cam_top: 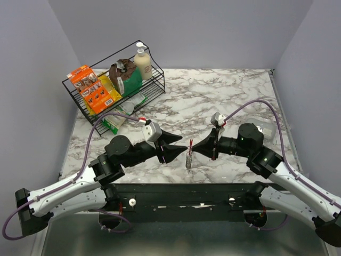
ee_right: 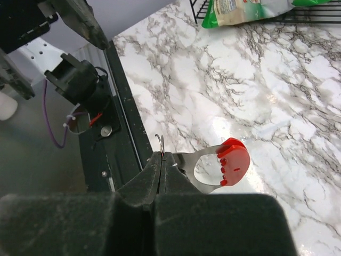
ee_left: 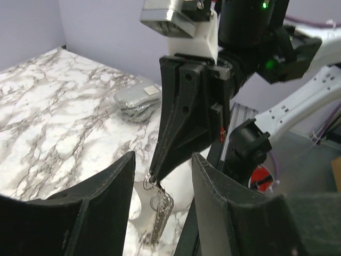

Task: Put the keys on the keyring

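My right gripper is shut on the keyring, pinching it at a thin wire ring. The red clip sits at the fingertips and the silvery chain hangs down toward the marble table. In the right wrist view the shut gripper holds the wire ring, with the red-tipped metal loop sticking out to the right. My left gripper is open and empty, its tips facing the right gripper's tips. In the left wrist view its fingers flank the chain. I cannot pick out the keys in any view.
A black wire rack at the back left holds snack packets, a green bag and a soap bottle. A grey foil pouch lies on the marble behind the right arm. The black base rail runs along the table's near edge.
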Controlling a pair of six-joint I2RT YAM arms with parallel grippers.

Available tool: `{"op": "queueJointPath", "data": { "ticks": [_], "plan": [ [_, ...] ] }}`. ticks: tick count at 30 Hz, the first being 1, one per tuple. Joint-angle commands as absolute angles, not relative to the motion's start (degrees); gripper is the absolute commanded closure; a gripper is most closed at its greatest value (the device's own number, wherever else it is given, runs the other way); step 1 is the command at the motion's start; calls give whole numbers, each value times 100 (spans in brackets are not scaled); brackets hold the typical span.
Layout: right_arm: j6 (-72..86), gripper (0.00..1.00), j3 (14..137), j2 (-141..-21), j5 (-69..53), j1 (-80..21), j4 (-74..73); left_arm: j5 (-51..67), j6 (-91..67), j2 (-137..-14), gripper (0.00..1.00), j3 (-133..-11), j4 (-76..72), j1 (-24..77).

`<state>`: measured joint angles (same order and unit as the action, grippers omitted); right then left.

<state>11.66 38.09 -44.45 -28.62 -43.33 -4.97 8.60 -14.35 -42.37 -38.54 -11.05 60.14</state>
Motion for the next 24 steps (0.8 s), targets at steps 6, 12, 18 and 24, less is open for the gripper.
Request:
{"op": "queueJointPath", "data": {
  "ticks": [6,12,18,24],
  "plan": [
    [449,100,4508,-4772,-3023,-4351,-2055,2248,-212,-5000,39,-5132,1572,6038],
    [299,100,4614,-4904,-3278,-4350,-2390,2979,447,-5703,40,-5493,2153,6038],
    [246,99,4579,-4896,-3594,-4351,-2382,3111,1063,-6161,41,-5642,2338,6012],
    [246,100,4518,-4781,-3920,-4351,-2250,3226,1327,-6521,51,-5783,2276,5933]
  ]
}}
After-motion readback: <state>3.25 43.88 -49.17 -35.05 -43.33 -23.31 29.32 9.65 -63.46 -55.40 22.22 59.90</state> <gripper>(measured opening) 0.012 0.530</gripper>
